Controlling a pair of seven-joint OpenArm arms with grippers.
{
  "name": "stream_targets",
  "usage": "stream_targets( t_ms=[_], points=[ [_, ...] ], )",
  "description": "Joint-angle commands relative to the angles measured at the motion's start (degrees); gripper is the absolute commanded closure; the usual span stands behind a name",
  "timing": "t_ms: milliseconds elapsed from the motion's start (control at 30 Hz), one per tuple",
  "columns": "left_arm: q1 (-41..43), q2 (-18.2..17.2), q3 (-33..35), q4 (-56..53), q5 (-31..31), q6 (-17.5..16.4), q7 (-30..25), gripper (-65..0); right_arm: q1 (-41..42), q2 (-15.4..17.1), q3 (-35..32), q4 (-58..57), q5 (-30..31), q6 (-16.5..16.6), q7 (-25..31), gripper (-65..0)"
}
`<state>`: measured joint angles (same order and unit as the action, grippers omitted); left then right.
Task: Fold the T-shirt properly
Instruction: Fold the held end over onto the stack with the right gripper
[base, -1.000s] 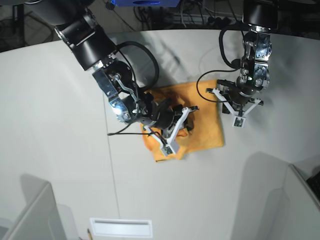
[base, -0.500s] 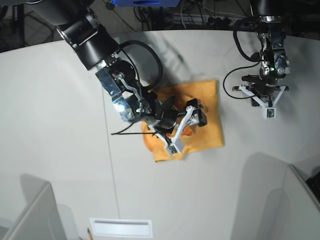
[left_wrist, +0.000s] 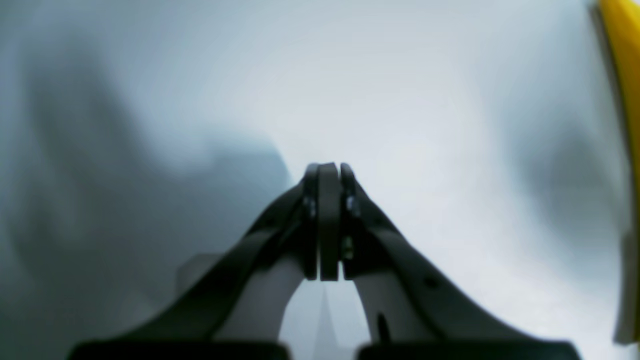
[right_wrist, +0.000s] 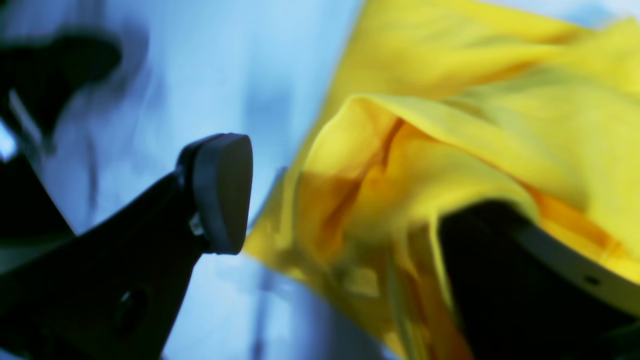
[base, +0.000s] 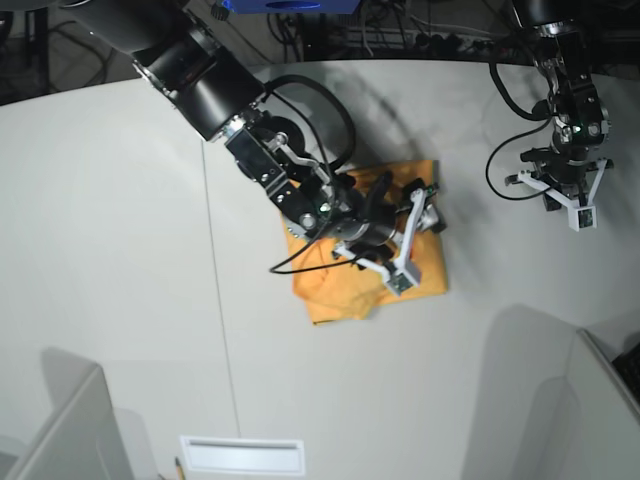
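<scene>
Your R gripper (right_wrist: 320, 210) is wide open over the T-shirt (base: 350, 290), bunched cloth btwn its fingers, grip unclear. Your L gripper (left_wrist: 322, 220) is closed, empty, to the shirt's R. Shirt lies rumpled mid-table (base: 270, 400).

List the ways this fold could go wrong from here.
The right gripper stands open with a raised flap of the T-shirt between its jaws, so withdrawing it might drag the flap and spoil the fold.

The shirt's upper layer is bunched; pressed as it is, it would probably leave creases.

The left gripper is shut and off to the side of the shirt, so nothing there pins the cloth if it slides.
</scene>
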<state>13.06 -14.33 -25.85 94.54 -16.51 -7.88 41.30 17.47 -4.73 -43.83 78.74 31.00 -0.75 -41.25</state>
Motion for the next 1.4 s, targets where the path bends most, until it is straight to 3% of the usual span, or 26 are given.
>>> stream_targets(
  t_ms=[0, 133, 233, 333, 400, 467, 500, 567, 600, 700, 800, 1067, 1367],
  points=[
    [-0.4, -0.7, -0.3, 1.0, -0.2, 0.0, -1.2, 0.0, 1.7, -1.5, -2.6, 1.4, 1.0, 0.6, 1.1, -40.5],
    [-0.5, -0.7, -0.3, 1.1, -0.2, 0.0, -1.2, 0.0, 4.0, -2.4, -15.1, 3.9, 0.8, 0.5, 1.5, -40.4],
    [-0.9, -0.7, -0.3, 0.7, -0.2, 0.0, -1.2, 0.0, 5.7, -2.6, -20.1, 6.7, 0.8, 0.4, 1.2, -40.2],
    [-0.7, -0.8, -0.8, 0.7, -0.2, 0.0, -1.2, 0.0, 6.6, -2.0, -19.3, 9.8, 0.8, 0.4, 0.2, -39.8],
    [-0.4, -0.7, -2.8, 0.7, -0.2, 0.0, -1.2, 0.0, 6.4, -0.1, -14.9, 12.1, 0.7, -1.9, -2.0, -38.9],
    [-0.4, -0.6, -5.5, 0.7, -0.2, -0.2, -1.2, 0.0, 5.7, 2.4, -10.0, 15.5, 0.7, -6.6, -3.8, -30.9],
    [-0.4, -0.5, -7.2, 0.7, -0.2, -1.2, -1.2, 0.0, 5.4, 4.0, -7.6, 16.8, 0.8, -8.0, -4.2, -23.1],
    [-0.4, -0.4, -11.0, 0.7, -0.2, -5.4, -1.2, 0.0, 4.3, 5.7, -3.2, 18.4, 1.0, -8.3, -4.3, -2.3],
    [-0.4, -0.2, -12.9, 0.7, -0.2, -7.5, -1.2, 0.0, 3.4, 6.1, -1.5, 18.8, 1.0, -8.3, -4.4, 0.0],
    [-0.4, 1.5, -19.3, 0.7, -0.1, -13.2, -1.2, 0.0, 1.1, 6.4, 4.4, 17.9, 0.9, -8.3, -5.7, 0.0],
    [-0.4, 2.1, -22.4, 0.7, -0.1, -15.5, -1.2, 0.0, 0.9, 6.1, 7.1, 14.7, 0.8, -8.3, -7.4, 0.0],
    [1.1, 2.0, -22.6, 0.9, -0.1, -15.5, -1.2, 0.0, 2.8, 5.2, 7.7, 2.8, 0.8, -8.3, -6.4, 0.0],
    [1.1, 2.0, -22.6, 0.7, -0.1, -15.5, -1.2, 0.0, 2.7, 2.7, 7.3, -1.2, 0.9, -8.3, -6.5, 0.0]
  ],
)
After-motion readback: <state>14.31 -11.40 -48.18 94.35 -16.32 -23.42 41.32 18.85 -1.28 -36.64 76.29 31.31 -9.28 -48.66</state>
